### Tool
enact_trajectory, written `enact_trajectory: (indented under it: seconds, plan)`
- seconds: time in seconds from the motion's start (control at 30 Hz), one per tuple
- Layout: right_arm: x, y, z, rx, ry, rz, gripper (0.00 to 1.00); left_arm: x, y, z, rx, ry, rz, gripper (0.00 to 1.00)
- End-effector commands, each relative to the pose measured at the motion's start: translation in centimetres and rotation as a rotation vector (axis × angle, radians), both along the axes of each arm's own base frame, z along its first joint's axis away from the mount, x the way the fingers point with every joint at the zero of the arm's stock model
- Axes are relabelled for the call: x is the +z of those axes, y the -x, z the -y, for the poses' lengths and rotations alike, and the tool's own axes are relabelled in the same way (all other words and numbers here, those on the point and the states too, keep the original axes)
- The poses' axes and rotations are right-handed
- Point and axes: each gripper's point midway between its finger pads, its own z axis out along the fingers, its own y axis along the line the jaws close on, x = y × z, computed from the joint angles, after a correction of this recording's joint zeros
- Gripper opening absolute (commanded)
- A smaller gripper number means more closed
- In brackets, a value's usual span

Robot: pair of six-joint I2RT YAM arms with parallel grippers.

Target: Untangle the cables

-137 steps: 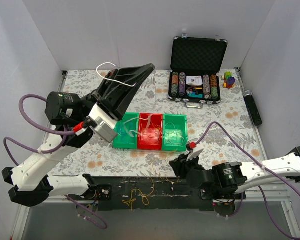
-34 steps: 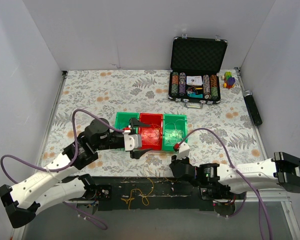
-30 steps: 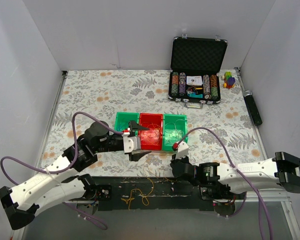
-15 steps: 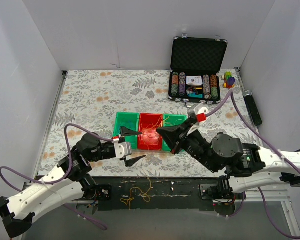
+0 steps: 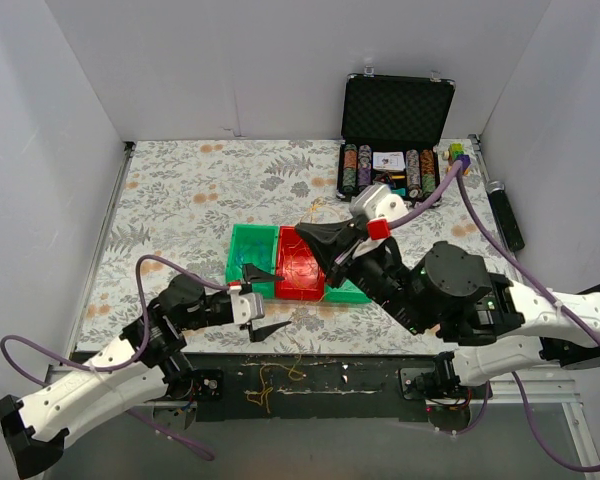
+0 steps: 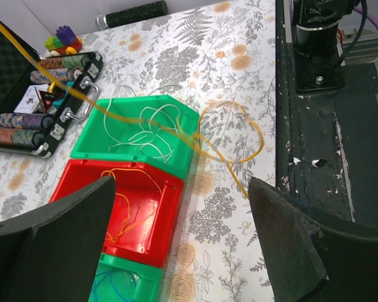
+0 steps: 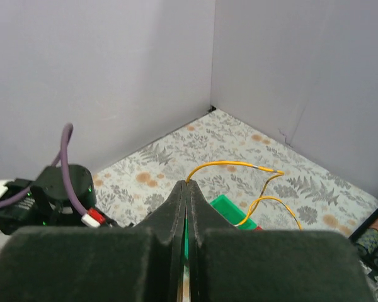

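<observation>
While the right gripper (image 7: 188, 184) pinches the yellow cable (image 7: 233, 163) high above the bins (image 5: 242, 240), likely to draw it free of the other cables (image 6: 148, 135) lying in them, the left gripper (image 5: 280, 298) hovers low, spread wide and empty.

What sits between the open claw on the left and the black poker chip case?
Three bins in a row, green, red, green; the right gripper, shut on a yellow cable, hangs over them. Top view.
</observation>
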Motion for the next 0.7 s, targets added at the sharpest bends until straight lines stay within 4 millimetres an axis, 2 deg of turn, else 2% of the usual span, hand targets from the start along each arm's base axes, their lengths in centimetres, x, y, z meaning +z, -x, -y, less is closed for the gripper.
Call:
enact_trajectory:
  seconds: [0.0, 0.17, 0.23, 0.27, 0.33, 0.37, 0.4, 0.43, 0.57, 0.67]
  plan:
    - [5.0, 0.0, 1.1, -0.005, -0.083, 0.075, 0.01, -1.4, 0.5, 0.0, -0.018, -0.005, -0.039, 0.87]
    - [5.9, 0.4, 0.8, 0.018, -0.100, 0.086, 0.01, -1.6, 0.6, 0.8, -0.015, 0.039, -0.144, 0.87]
    - [6.1, 0.5, 0.6, 0.019, -0.100, 0.093, 0.01, -1.3, 0.4, 1.5, -0.014, 0.069, -0.179, 0.82]
    - [6.1, 0.5, 0.5, 0.018, -0.098, 0.096, 0.01, -1.2, 0.3, 1.8, -0.025, 0.075, -0.184, 0.76]
    - [6.4, 0.4, 0.6, 0.013, -0.100, 0.101, 0.01, -1.2, 0.6, 2.3, -0.060, 0.075, -0.170, 0.49]
    - [6.6, 0.4, 0.7, 0.012, -0.103, 0.103, 0.01, -1.3, 0.5, 2.4, -0.065, 0.065, -0.159, 0.29]
    - [6.8, 0.3, 0.9, 0.006, -0.106, 0.106, 0.01, -1.4, 0.4, 2.4, -0.065, 0.056, -0.147, 0.05]
    - [7.1, 0.2, 1.2, -0.004, -0.112, 0.109, 0.01, -1.6, 0.1, 2.2, -0.045, 0.052, -0.142, 0.00]
    - [7.8, -0.6, 2.6, -0.057, -0.113, 0.134, 0.01, -2.3, -0.1, 1.4, -0.020, 0.016, -0.096, 0.00]
    - [9.5, -1.7, 4.6, -0.137, -0.124, 0.185, 0.01, -3.8, 0.5, 0.4, -0.031, -0.047, -0.061, 0.00]
